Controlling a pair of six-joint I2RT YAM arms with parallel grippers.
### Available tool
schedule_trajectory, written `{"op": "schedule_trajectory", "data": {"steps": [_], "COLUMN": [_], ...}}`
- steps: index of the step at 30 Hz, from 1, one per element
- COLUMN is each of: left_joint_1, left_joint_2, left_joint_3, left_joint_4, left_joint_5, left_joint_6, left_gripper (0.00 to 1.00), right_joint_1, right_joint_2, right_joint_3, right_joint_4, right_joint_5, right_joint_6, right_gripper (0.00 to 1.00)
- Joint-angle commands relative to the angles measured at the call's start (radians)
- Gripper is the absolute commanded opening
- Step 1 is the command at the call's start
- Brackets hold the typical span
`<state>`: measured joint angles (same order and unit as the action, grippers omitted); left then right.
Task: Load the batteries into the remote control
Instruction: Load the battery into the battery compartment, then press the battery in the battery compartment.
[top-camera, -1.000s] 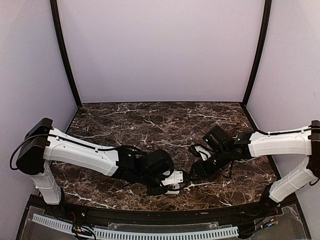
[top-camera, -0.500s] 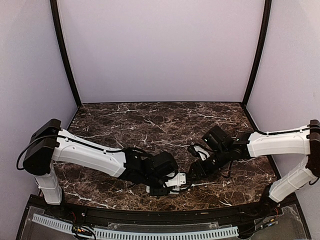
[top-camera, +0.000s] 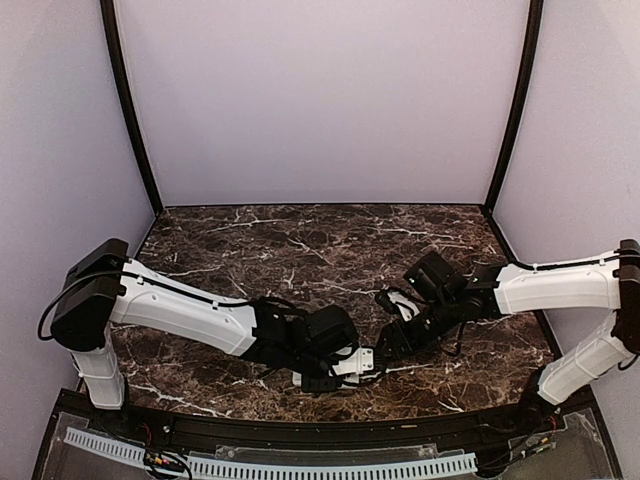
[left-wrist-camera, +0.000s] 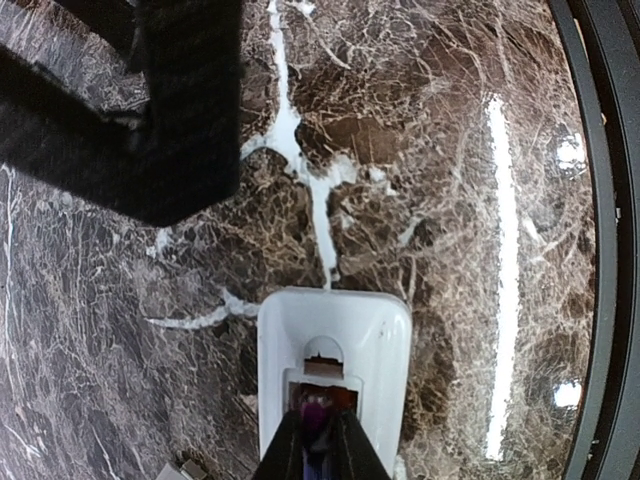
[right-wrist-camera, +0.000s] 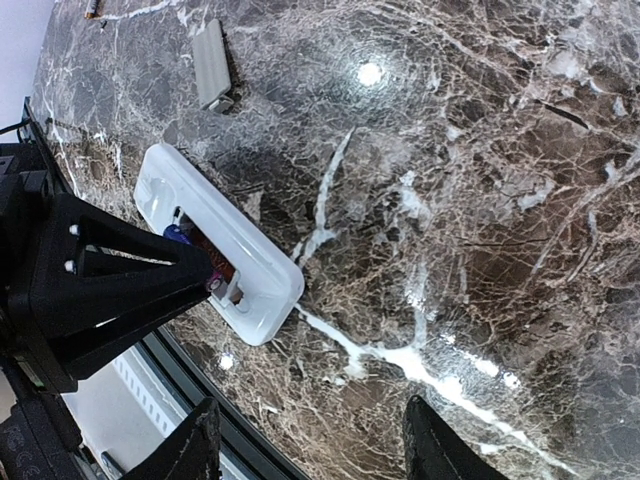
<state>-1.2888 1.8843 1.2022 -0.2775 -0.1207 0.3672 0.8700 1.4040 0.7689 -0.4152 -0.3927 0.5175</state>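
Observation:
The white remote control (left-wrist-camera: 375, 330) lies back-up on the marble table, its recessed compartment (left-wrist-camera: 345, 395) open. My left gripper (left-wrist-camera: 318, 425) is shut on a battery (left-wrist-camera: 318, 412) with a purple end, holding it tip-down in the compartment, where reddish-orange shows. The right wrist view shows the remote (right-wrist-camera: 255, 270) with the left gripper's black fingers over its compartment and the battery tip (right-wrist-camera: 213, 283) between them. My right gripper (right-wrist-camera: 310, 445) is open and empty, hovering just right of the remote. In the top view the remote (top-camera: 352, 363) lies near the front edge under the left gripper.
A small flat grey rectangular piece (right-wrist-camera: 212, 65) lies on the table beyond the remote. A tiny slim object (right-wrist-camera: 92, 8) lies further off, too small to identify. The black front rail (left-wrist-camera: 600, 200) runs close beside the remote. The right gripper's black body (left-wrist-camera: 190, 100) hangs over the table ahead of the left wrist.
My left arm has lowered its gripper and battery a little over the remote's compartment. The right arm has barely moved.

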Motion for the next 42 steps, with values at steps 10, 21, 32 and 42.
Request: {"op": "schedule_trajectory", "data": {"steps": [10,21,32,42], "left_joint_1": [-0.003,0.015,0.282,0.373], "left_joint_2": [0.005,-0.184,-0.520,-0.676], "left_joint_3": [0.015,0.005,-0.225,-0.356], "left_joint_4": [-0.008,0.019,0.116,0.145], "left_joint_5": [-0.014,0.031,0.106,-0.106], "left_joint_6": [0.010,-0.009,-0.435,-0.559], "left_gripper": [0.31,0.54,0.77,0.92], "right_joint_1": [-0.004,-0.003,0.096,0.166], "right_joint_2": [-0.025,0.013,0.268,0.408], "right_joint_3": [-0.014,0.077,0.286,0.415], "right_joint_4": [0.014,-0.017,-0.025,-0.111], "right_joint_5": [-0.002,0.003,0.034,0.075], "right_joint_6": [0.004,-0.145,-0.375,-0.511], "right_gripper": [0.59,0.59,0.59,0.58]}}
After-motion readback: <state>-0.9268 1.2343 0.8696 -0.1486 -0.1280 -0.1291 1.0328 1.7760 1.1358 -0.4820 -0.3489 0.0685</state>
